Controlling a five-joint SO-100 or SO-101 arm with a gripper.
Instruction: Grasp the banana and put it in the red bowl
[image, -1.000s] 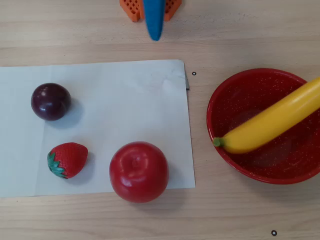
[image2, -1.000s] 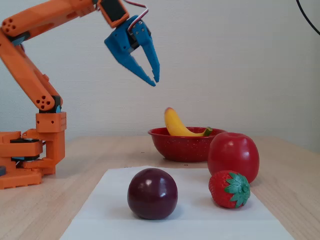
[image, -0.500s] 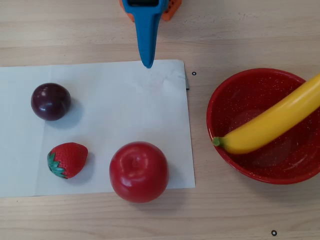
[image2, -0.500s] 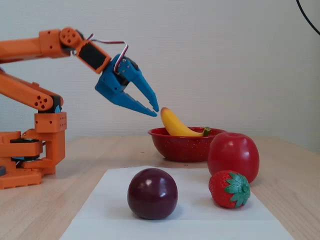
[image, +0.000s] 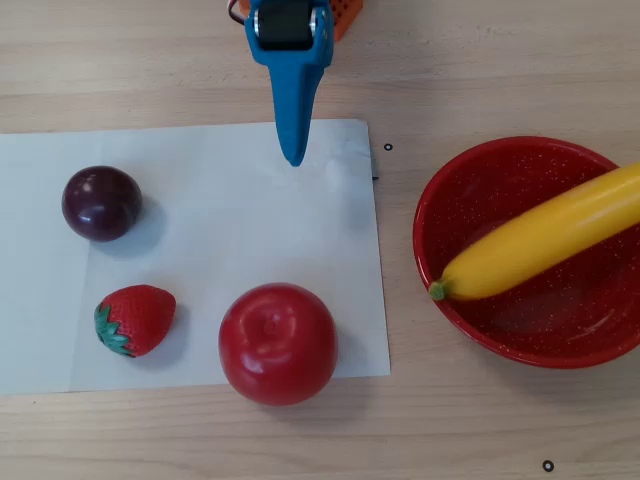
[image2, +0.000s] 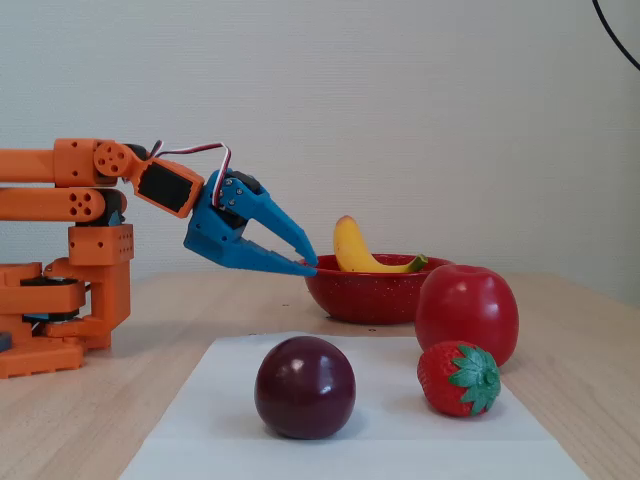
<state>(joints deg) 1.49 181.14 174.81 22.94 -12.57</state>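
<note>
Blue gripper (image2: 308, 266) on an orange arm (image2: 60, 185) reaches from the left of the fixed view toward the centre, held above the table. Its 2 fingers are almost together, tips nearly meeting, with nothing between them. In the overhead view the gripper (image: 293, 155) enters from the top edge and points down, its tip over the upper edge of a white sheet (image: 250, 210).

Banana (image: 545, 240) lies in the red bowl (image: 480, 200) at the right of the overhead view. It slants across the bowl, green stem at the lower left rim, the other end running off the right edge of the frame. In the fixed view the banana (image2: 355, 250) rises above the rim of the bowl (image2: 355, 298), just right of the gripper tip.

On the sheet sit 3 fruits: a dark plum (image: 101, 203) at the left, a strawberry (image: 135, 320) below it, and a red apple (image: 278, 343) at the lower centre. All rest on a pale wooden table (image: 480, 70).
</note>
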